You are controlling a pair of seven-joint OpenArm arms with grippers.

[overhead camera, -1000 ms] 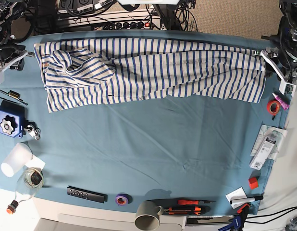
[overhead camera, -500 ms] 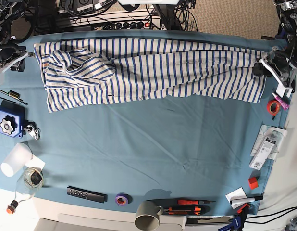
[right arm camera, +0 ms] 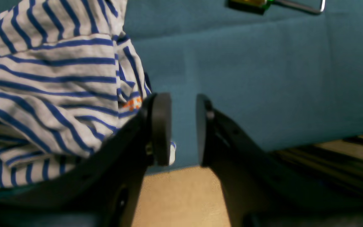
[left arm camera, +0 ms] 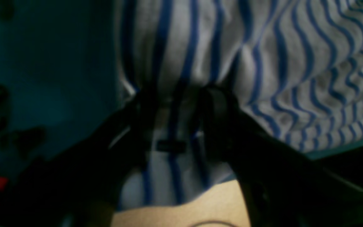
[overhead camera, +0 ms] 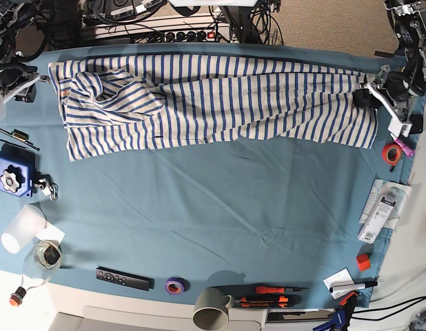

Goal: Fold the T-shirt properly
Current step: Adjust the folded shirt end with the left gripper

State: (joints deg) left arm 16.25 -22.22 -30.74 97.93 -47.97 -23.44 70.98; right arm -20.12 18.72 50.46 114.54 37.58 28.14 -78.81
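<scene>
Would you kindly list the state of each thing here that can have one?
T-shirt: folded lengthwise, spread along the far edge.
Left gripper: jaws astride the shirt's hem.
Right gripper: open, empty, beside the shirt.
Mug: upright.

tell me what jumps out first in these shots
The striped T-shirt stretched in a long band across the far side of the teal cloth. The left pincer straddles its hem at one end; the right pincer stands open just off the other.
</scene>
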